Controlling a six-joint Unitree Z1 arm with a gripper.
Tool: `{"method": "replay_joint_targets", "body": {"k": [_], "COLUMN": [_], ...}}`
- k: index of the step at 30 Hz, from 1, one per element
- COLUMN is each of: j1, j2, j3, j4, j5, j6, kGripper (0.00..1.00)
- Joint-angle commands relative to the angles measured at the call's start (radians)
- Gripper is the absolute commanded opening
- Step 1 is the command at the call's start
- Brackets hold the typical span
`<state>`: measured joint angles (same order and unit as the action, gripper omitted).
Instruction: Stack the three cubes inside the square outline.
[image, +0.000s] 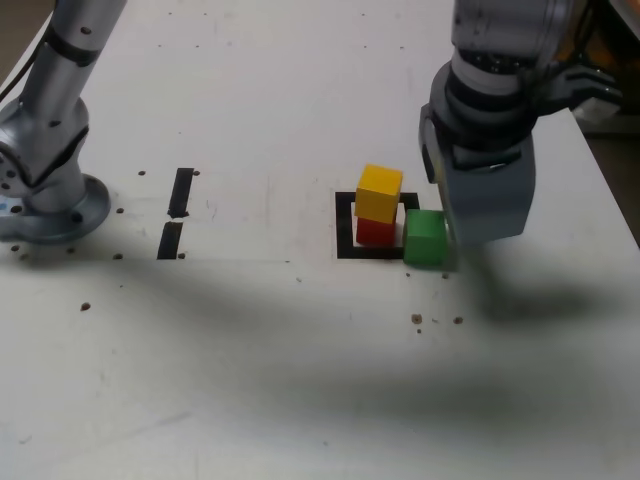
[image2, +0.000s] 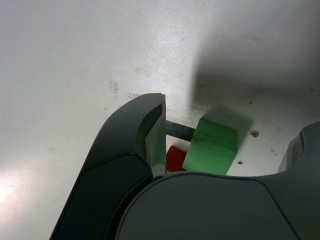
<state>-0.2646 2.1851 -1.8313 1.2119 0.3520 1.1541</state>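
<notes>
Your gripper (image2: 225, 150) stands wide open above and, in the exterior view, to the right of the green cube (image: 425, 238), gripping nothing; this matte cube overlaps the square outline (image: 346, 225) beside the yellow-on-red stack (image: 378, 205).

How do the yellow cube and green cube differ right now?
Colour: the yellow cube is yellow, the green cube green.
Support: the yellow cube sits on the red cube; the green cube rests on the table.
Place: the yellow cube is over the square outline; the green cube sits at its edge on the exterior view's right, left of the open gripper jaws.
Shared: same size, both matte.
</notes>
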Motion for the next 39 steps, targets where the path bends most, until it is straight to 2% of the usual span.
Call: {"method": "replay_joint_targets", "body": {"k": [1, 8, 19, 29, 36, 39], "j1": [0.009, 0.015, 0.015, 0.014, 0.014, 0.012], "j2": [0.006, 0.013, 0.010, 0.001, 0.004, 0.008], "j3": [0.008, 0.037, 0.083, 0.153, 0.170, 0.172], "j4": [-0.004, -0.017, -0.065, -0.139, -0.186, -0.228], "j5": [-0.001, -0.012, -0.064, -0.086, -0.073, -0.074], "j6": [0.007, 0.015, 0.021, 0.021, 0.077, 0.112], "kGripper": [0.89, 0.89, 0.89, 0.89, 0.82, 0.72]}}
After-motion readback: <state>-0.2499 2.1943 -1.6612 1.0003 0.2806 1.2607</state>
